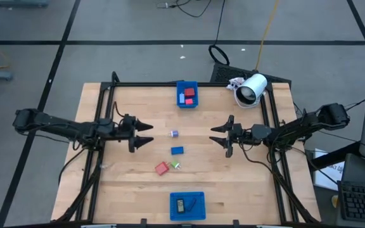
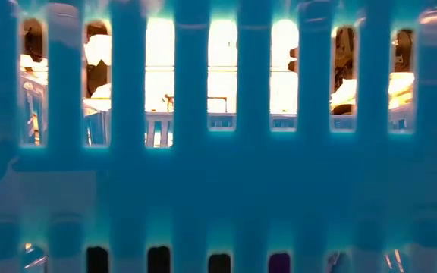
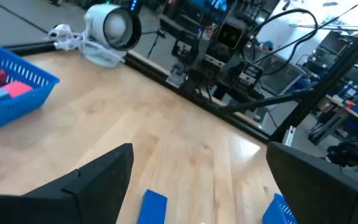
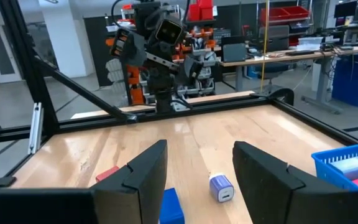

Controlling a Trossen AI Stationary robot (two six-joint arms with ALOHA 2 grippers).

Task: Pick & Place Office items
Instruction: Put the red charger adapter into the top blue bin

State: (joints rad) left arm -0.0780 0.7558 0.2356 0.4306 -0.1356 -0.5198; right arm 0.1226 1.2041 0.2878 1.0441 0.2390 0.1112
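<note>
facing each other across mid-frame, the left gripper (image 1: 146,134) and right gripper (image 1: 219,136) hover with jaws apart, bracketing the purple cube (image 1: 174,133) and blue block (image 1: 177,151) for picking.

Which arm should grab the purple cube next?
Either, but right slightly: the purple cube lies between both open grippers, and the right gripper sees it just ahead; left gripper is similarly close.
</note>
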